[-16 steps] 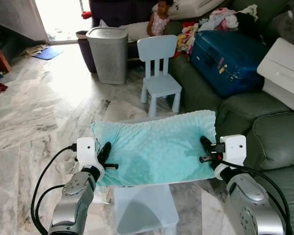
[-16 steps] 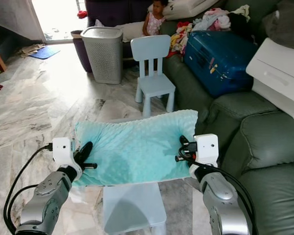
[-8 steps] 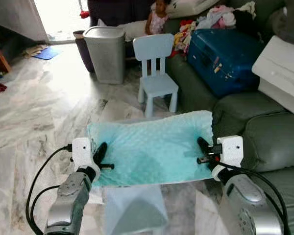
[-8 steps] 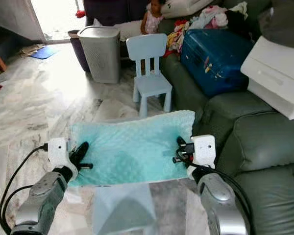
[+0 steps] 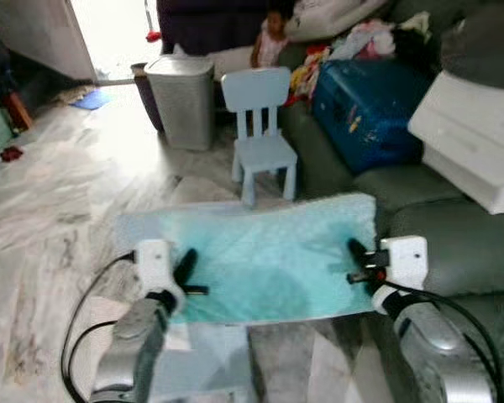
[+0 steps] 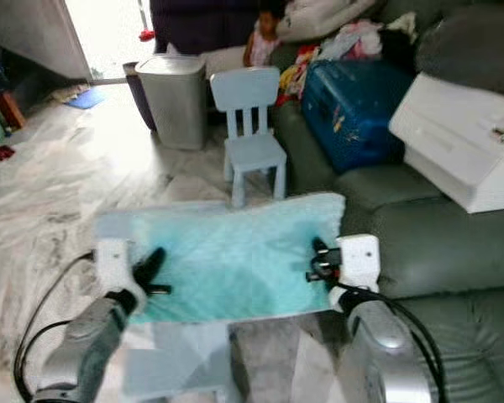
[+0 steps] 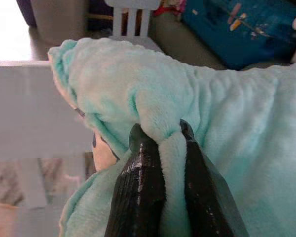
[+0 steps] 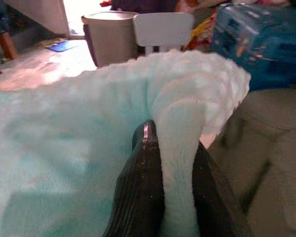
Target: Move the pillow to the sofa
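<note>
A mint-green fluffy pillow (image 5: 265, 260) hangs stretched flat between my two arms, above a small pale-blue chair (image 5: 206, 369). My left gripper (image 5: 185, 267) is shut on a fold at the pillow's left edge, and the left wrist view shows the fabric pinched between its fingers (image 7: 138, 192). At the right edge my right gripper (image 5: 355, 256) is shut on another fold (image 8: 175, 148). The dark green sofa (image 5: 462, 243) lies just to the right of the pillow, its nearest cushion beside my right arm.
A white box (image 5: 470, 138) and a blue suitcase (image 5: 365, 101) sit on the sofa, with clothes piled behind. A pale-blue child's chair (image 5: 260, 134) and a grey laundry basket (image 5: 183, 101) stand ahead on the marble floor. A child (image 5: 273, 38) sits at the back.
The camera has swung toward the sofa, so more of its cushions and the white box show. Both grippers keep their hold on the pillow, which stays stretched between them.
</note>
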Motion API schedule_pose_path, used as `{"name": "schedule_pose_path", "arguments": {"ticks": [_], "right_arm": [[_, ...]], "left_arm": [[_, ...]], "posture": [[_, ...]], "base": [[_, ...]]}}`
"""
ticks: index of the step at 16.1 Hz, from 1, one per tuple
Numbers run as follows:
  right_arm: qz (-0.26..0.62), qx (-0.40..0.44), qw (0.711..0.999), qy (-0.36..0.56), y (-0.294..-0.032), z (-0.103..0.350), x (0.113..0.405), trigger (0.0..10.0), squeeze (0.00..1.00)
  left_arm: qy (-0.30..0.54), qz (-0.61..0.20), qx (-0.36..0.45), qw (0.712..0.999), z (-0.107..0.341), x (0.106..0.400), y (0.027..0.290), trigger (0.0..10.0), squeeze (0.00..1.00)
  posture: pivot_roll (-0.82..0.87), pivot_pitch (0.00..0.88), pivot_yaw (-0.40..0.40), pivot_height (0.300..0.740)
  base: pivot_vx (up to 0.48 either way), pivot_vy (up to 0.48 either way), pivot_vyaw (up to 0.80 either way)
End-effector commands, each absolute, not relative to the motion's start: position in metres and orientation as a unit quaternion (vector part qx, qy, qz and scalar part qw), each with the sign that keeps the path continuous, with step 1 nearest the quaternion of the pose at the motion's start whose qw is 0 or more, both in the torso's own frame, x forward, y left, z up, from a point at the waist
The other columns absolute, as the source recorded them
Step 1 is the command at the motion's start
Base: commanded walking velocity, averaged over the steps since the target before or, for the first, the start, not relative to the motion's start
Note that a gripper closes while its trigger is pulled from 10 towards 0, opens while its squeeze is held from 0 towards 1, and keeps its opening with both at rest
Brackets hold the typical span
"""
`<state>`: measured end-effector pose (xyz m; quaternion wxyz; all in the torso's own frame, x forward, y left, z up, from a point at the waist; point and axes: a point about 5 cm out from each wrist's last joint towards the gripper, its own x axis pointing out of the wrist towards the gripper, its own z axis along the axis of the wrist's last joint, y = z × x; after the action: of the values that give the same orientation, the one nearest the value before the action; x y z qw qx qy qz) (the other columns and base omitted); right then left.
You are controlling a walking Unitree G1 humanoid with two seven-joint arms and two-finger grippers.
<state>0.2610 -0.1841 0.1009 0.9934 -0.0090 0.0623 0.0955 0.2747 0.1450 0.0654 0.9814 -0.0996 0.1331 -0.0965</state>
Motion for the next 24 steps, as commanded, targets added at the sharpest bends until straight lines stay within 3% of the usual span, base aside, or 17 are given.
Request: {"name": "schedule_pose_path", "arguments": {"ticks": [1, 7, 24], "right_arm": [[0.103, -0.008, 0.994, 0.047, -0.1797, 0.1080, 0.2634, 10.0, 0.00], [0.101, -0.007, 0.994, 0.050, -0.1800, 0.1073, 0.2641, 10.0, 0.00], [0.098, 0.002, 0.993, 0.063, -0.1799, 0.1045, 0.2648, 10.0, 0.00]], "left_arm": [[0.129, -0.080, -0.098, 0.984, 0.0675, 0.2760, 0.1548, 10.0, 0.00], [0.126, -0.074, -0.102, 0.984, 0.0692, 0.2787, 0.1571, 10.0, 0.00], [0.135, -0.072, -0.116, 0.981, 0.0674, 0.2795, 0.1576, 10.0, 0.00]], "posture": [[-0.19, 0.000, 0.015, 0.740], [-0.19, 0.000, 0.015, 0.740], [-0.19, 0.000, 0.017, 0.740]], "base": [[0.000, 0.000, 0.00], [0.000, 0.000, -0.07], [0.000, 0.000, -0.80]]}}
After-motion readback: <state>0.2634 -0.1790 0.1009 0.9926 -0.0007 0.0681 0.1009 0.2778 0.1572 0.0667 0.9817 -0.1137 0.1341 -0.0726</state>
